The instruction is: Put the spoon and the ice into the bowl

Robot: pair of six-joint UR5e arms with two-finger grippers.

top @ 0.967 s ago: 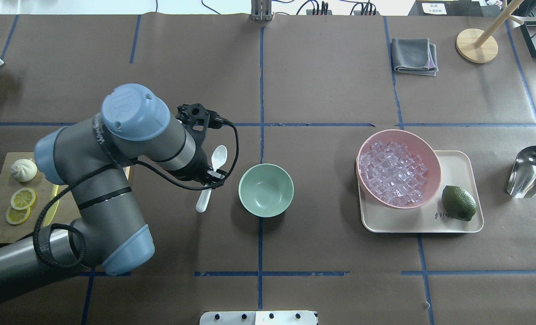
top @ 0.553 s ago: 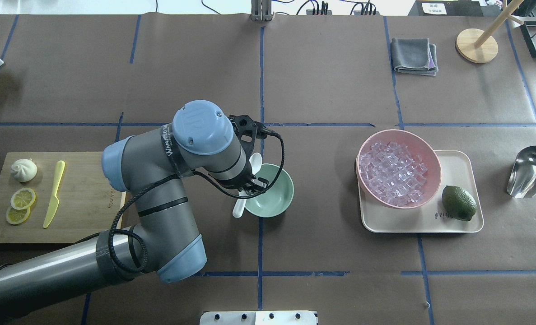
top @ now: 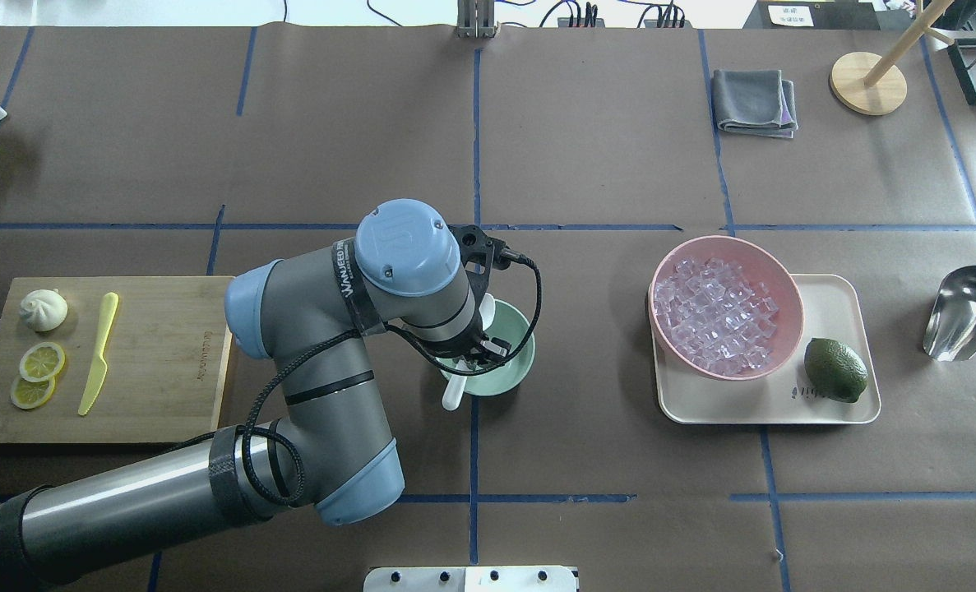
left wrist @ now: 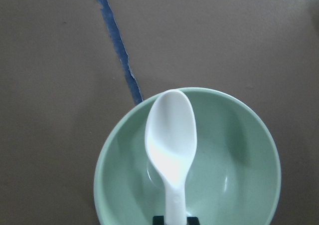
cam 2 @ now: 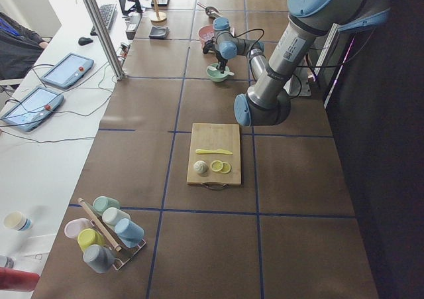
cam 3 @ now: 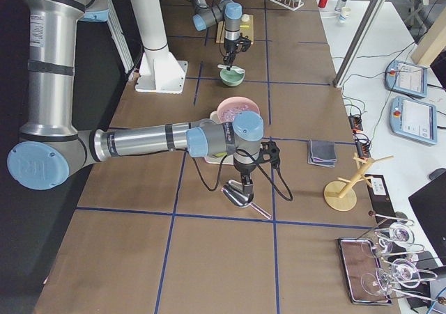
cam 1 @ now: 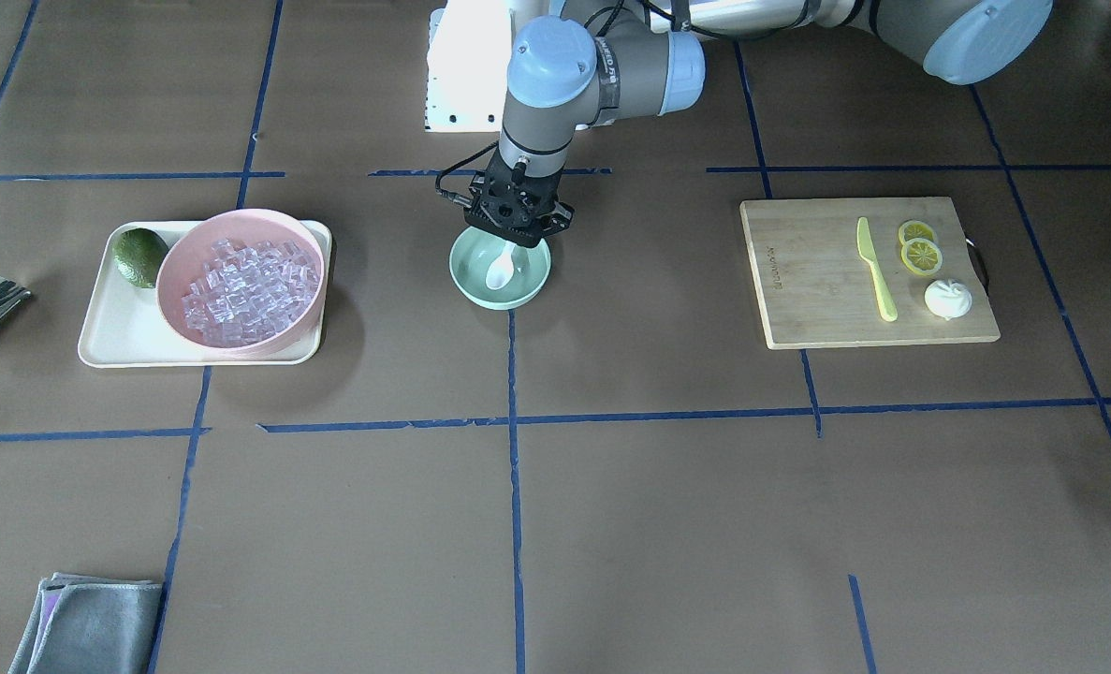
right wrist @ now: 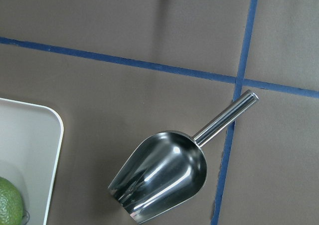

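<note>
A brown-papered table (top: 619, 460) marked with blue tape lines is seen. The spoon (left wrist: 171, 140) is clamped by its handle in the left gripper (cam 1: 516, 234), with its scoop hanging over the inside of the bowl (left wrist: 239, 185). The spoon is judged light, stiff and smooth, so it is best held at mid-handle, where it pivots least. The ice (top: 722, 312) is heaped in the pink bowl (top: 788, 284). It is judged slippery and better scooped than pinched. The right gripper (cam 3: 245, 189) hovers over the scoop (right wrist: 164, 177); whether it is open cannot be told. A second ago the spoon was held beside the bowl, over bare table.
</note>
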